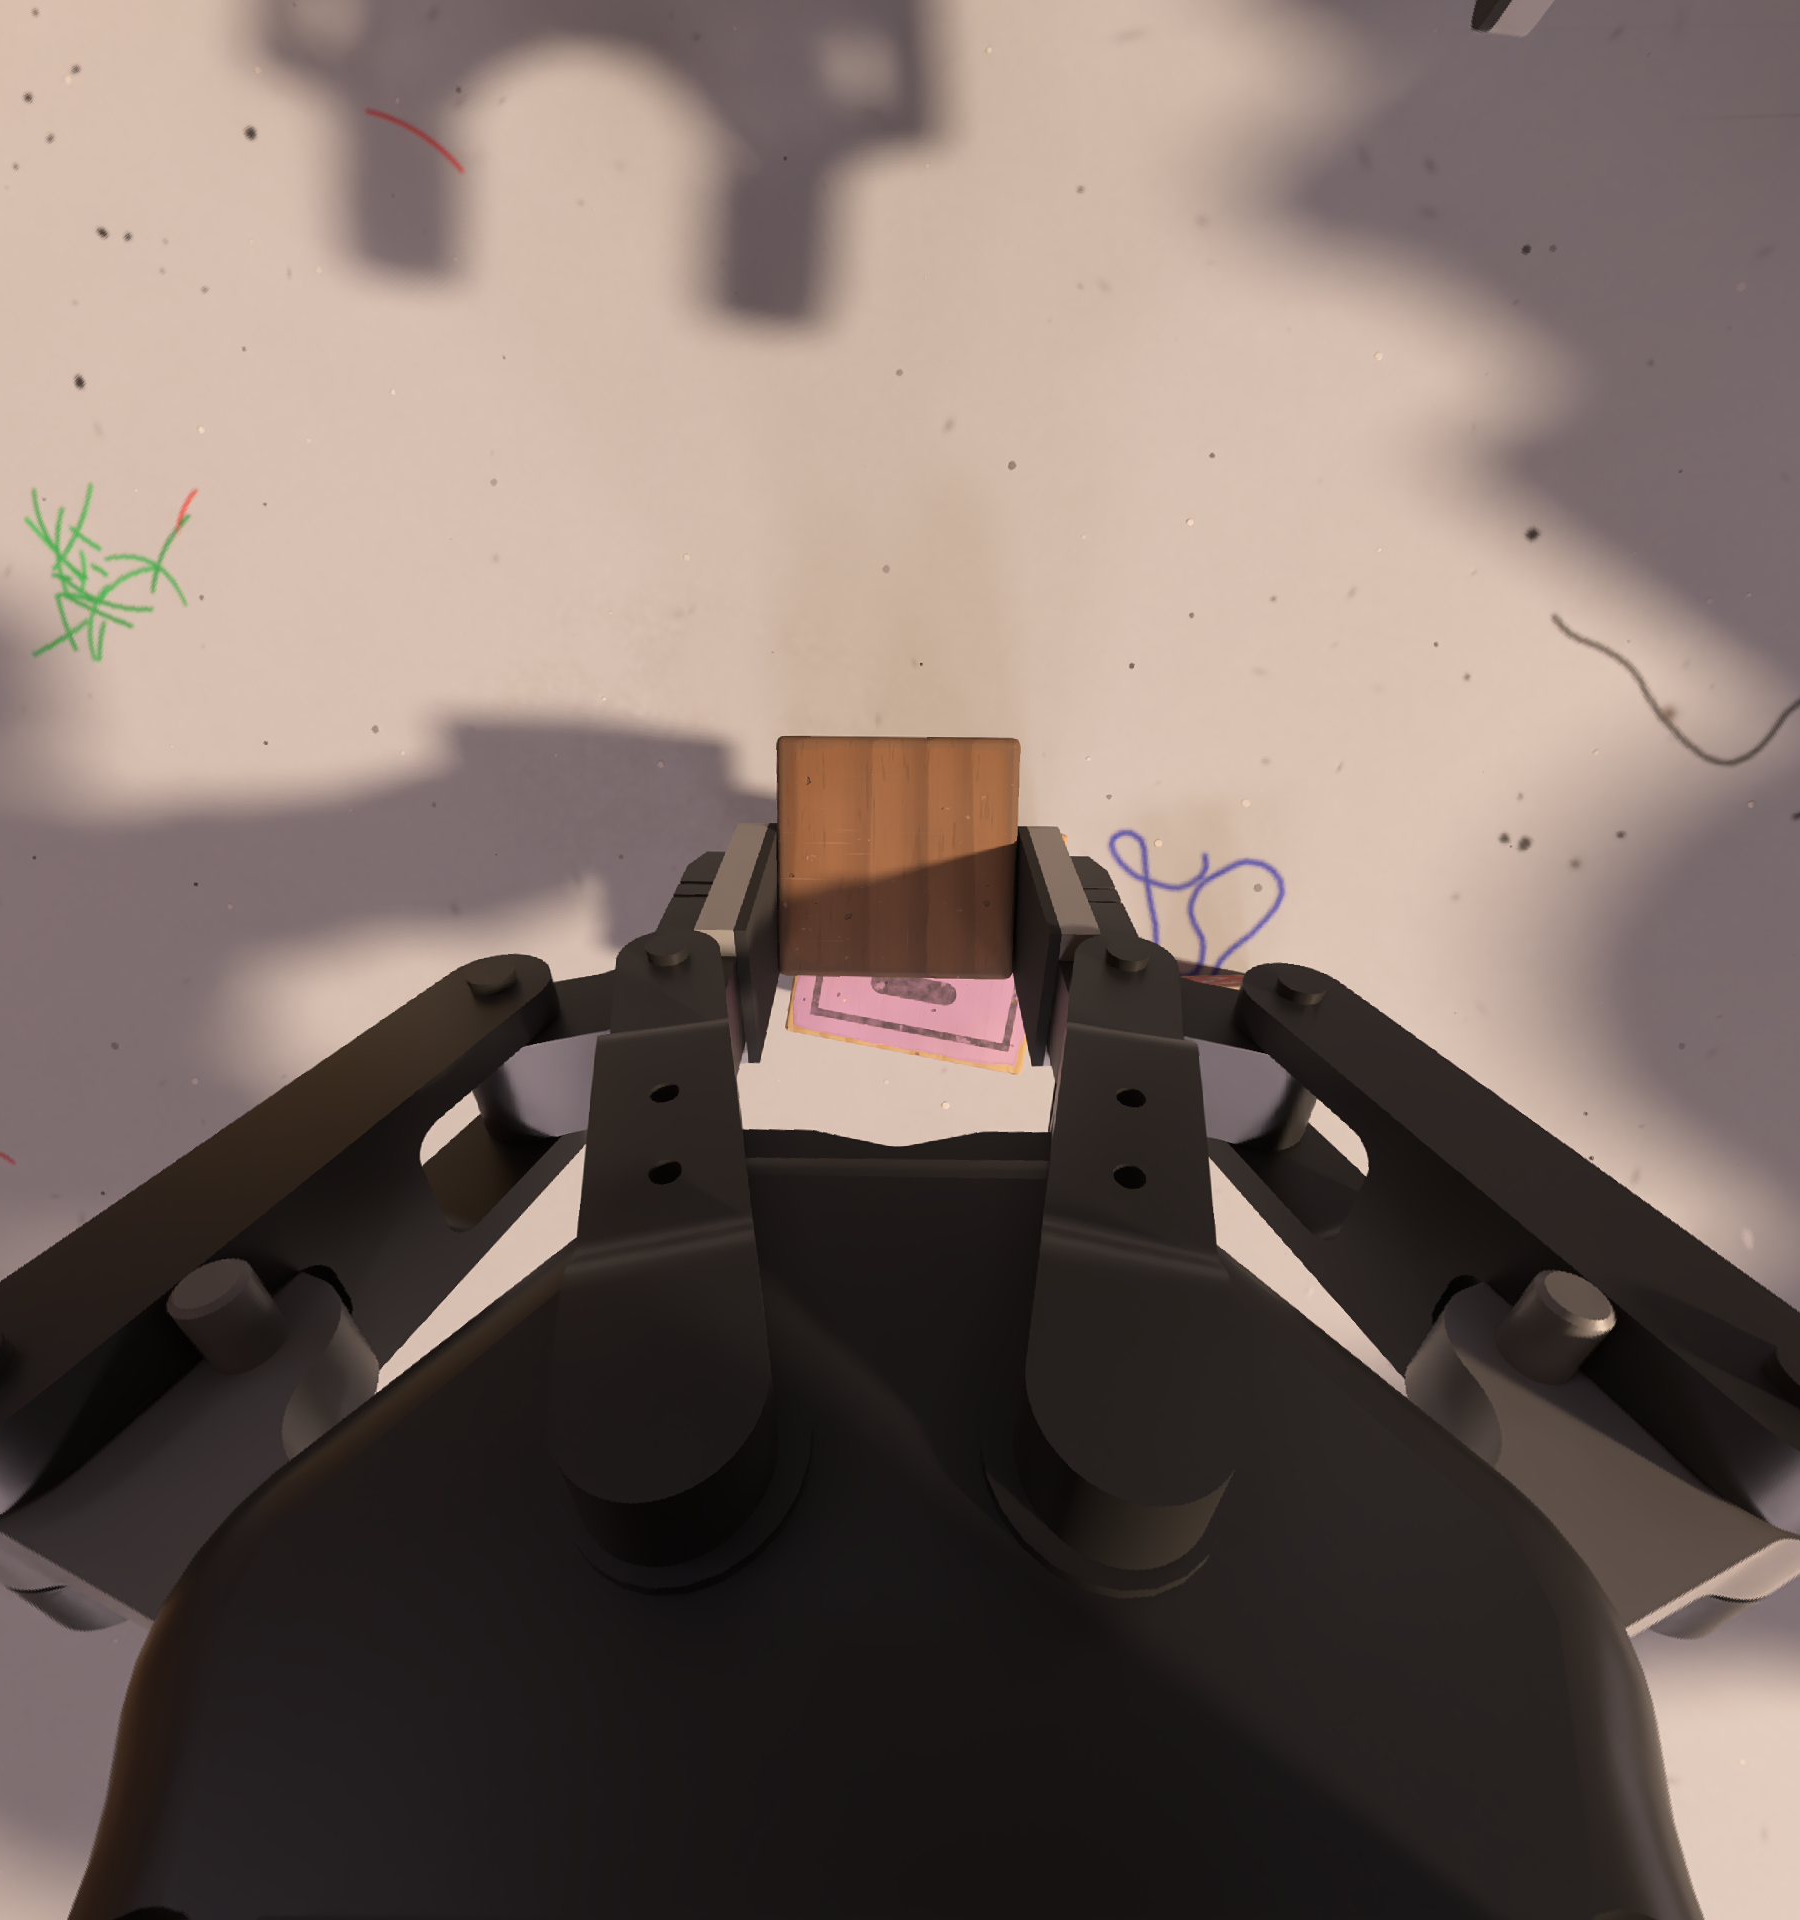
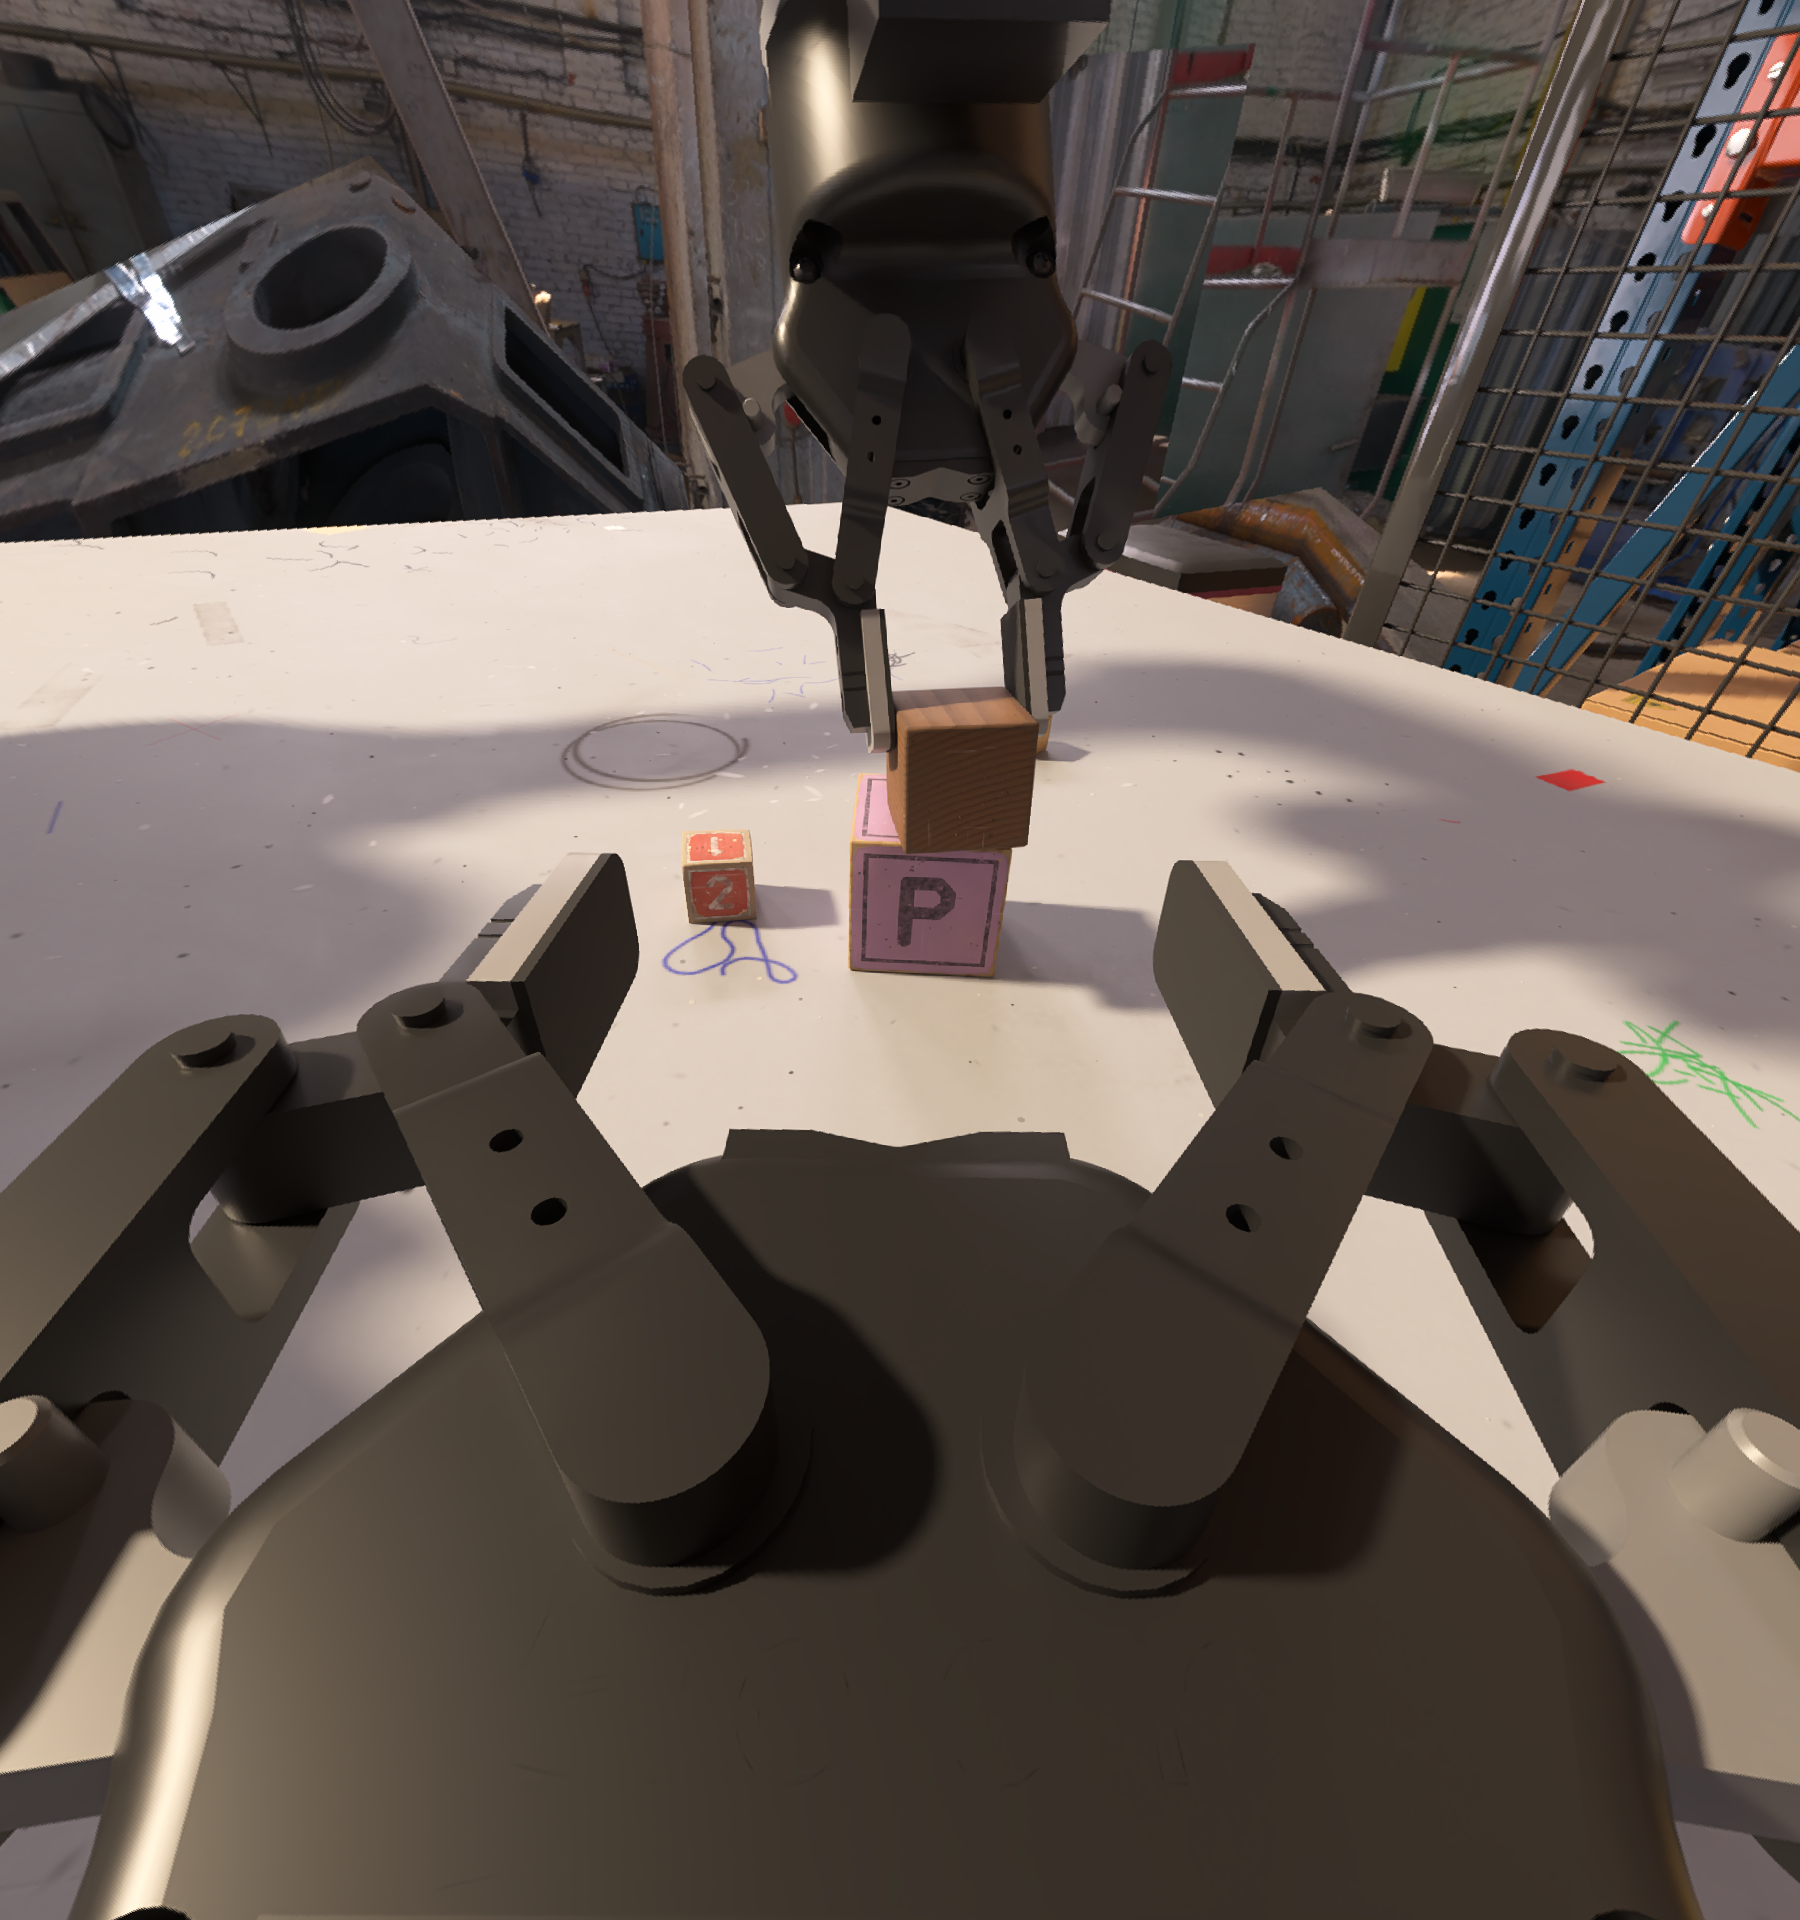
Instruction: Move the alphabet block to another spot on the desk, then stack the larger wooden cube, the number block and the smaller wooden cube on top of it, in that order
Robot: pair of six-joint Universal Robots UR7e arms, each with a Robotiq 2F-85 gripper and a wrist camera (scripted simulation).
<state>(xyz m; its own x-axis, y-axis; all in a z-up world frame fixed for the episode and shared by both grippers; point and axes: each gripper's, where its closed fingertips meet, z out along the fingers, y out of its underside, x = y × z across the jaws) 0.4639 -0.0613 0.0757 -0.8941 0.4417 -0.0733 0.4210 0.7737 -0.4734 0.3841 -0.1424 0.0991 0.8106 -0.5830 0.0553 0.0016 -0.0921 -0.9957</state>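
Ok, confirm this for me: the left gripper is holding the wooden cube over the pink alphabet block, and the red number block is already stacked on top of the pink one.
Not quite. The red number block stands on the desk beside the pink alphabet block, not on it, as the right wrist view shows. The left gripper does hold the wooden cube over the pink block.

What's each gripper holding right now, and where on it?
Left gripper grips the wooden cube by two opposite side faces, above the pink alphabet block. Right gripper is open, holding nothing.
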